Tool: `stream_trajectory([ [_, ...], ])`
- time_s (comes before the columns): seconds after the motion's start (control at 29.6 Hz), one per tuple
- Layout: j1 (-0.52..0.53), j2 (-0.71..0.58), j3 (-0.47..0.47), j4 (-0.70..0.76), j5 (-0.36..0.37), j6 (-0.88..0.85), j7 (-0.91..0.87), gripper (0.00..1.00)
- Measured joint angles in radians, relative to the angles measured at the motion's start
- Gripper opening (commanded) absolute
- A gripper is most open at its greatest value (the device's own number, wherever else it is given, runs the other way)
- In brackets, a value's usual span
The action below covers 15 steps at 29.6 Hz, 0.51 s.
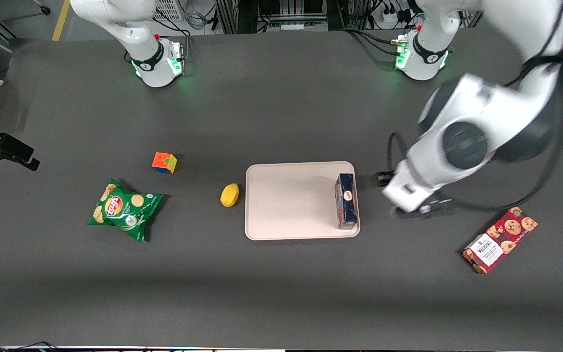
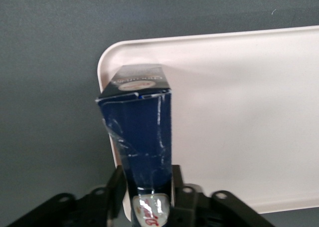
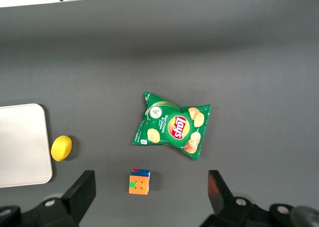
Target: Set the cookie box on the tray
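Dark grey tabletop carries the tray (image 1: 291,205), where the cookie box (image 1: 347,200) rests on its edge nearest the working arm. Release looks underway: the gripper (image 2: 145,194) brackets the box end, fingers (image 2: 118,187) flanking it; whether they pinch cannot be told. Next, withdraw without toppling it.

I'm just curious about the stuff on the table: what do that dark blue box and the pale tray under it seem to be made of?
The cookie box looks like thin glossy printed cardboard: its dark side shows creases and sheen. It lies between the gripper fingers. The tray seems to be smooth matte plastic, judging by its even pinkish-cream surface, rounded corners and low moulded rim, though that is uncertain.
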Motion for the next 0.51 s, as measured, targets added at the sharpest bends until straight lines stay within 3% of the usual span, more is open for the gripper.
stream_trajectory([
  [0.27,0.006,-0.225,0.204,0.127,-0.034,-0.318,0.262,1.00],
  [0.51,0.011,-0.389,0.393,0.055,-0.043,-0.362,0.543,1.00],
])
